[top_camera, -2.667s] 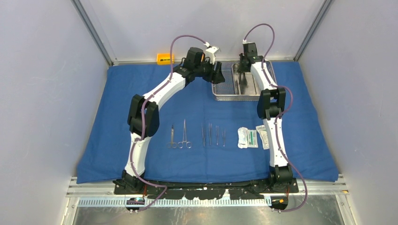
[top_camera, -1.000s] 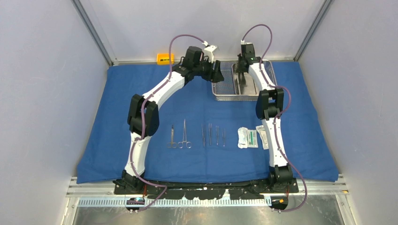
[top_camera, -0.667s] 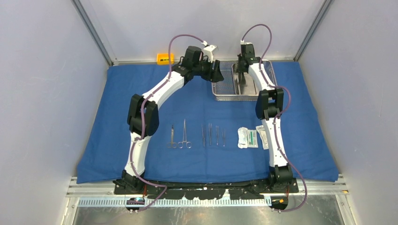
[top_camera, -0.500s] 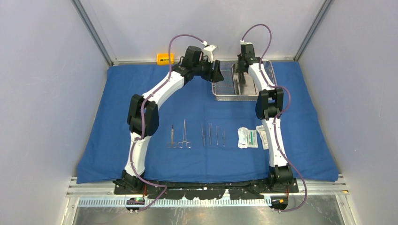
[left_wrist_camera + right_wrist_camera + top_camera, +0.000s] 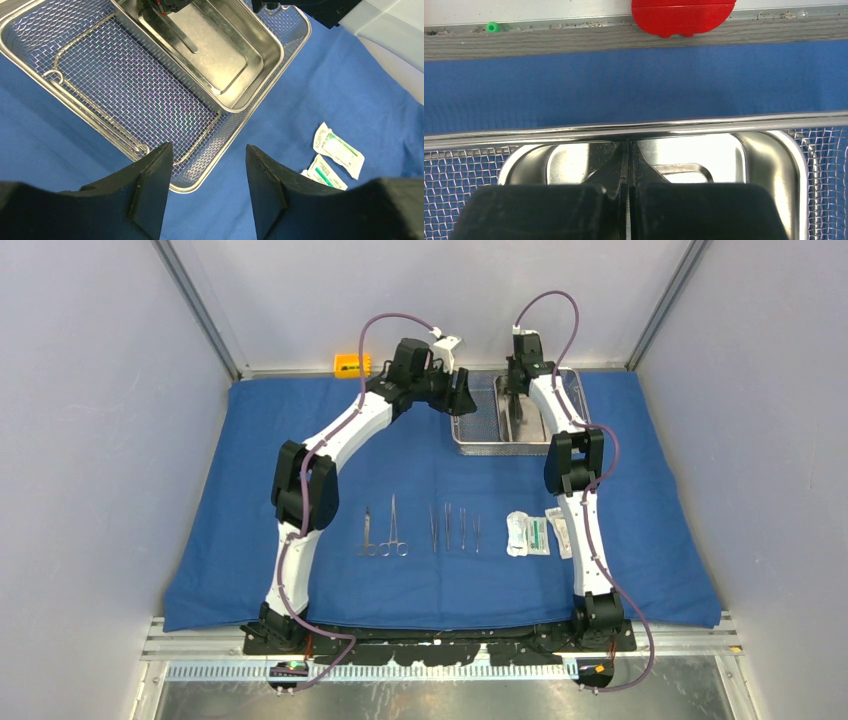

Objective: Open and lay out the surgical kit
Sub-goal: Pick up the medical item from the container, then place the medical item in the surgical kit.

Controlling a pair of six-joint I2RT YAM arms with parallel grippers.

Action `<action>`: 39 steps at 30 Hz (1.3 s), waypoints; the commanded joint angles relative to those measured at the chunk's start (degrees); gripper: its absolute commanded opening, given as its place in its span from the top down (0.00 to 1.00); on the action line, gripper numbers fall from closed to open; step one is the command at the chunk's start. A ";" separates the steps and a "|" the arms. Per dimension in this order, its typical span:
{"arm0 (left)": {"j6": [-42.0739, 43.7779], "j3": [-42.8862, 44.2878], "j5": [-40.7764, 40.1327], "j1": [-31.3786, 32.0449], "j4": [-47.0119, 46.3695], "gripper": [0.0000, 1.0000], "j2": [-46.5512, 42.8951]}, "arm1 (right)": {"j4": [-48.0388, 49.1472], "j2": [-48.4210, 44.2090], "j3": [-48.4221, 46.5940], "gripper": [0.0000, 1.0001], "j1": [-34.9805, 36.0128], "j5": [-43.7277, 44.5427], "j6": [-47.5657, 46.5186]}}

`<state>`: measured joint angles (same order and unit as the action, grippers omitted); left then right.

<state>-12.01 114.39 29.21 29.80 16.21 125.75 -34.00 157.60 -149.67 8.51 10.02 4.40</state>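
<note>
Hovering over mesh tray point(image 5: 100, 90), left gripper point(image 5: 207, 150) stands released; right gripper point(image 5: 628, 150) sits clenched, jaws together, inside steel pan point(image 5: 769, 155).

the mesh tray point(image 5: 115, 85) lies on the cloth point(image 5: 325, 75) just ahead of the left gripper point(image 5: 207, 150), with one corner nearest it. the pan point(image 5: 220, 55) sits in the half of the tray farther from that gripper. the packets point(image 5: 339, 150) lie off to its right, on the cloth. the right gripper point(image 5: 628, 155) reaches down into the pan; past its tips come the pan wall, the tray rim and the cloth, then a block point(image 5: 683, 15) beyond the cloth's edge.
</note>
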 commanded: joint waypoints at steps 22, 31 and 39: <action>-14.27 14.50 1.84 0.24 -10.81 0.48 13.04 | -2.13 -11.42 1.44 1.00 -0.58 -2.72 2.14; -19.44 20.07 1.62 1.98 -15.94 0.50 18.99 | -2.79 -14.00 2.47 1.00 -0.65 -3.52 2.67; -18.19 18.21 0.03 2.34 -12.25 0.51 16.22 | -4.01 -18.70 5.38 1.00 -0.67 -6.13 6.03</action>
<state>-30.89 132.07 29.95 31.92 3.90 145.51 -38.94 147.37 -144.92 8.05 5.61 7.75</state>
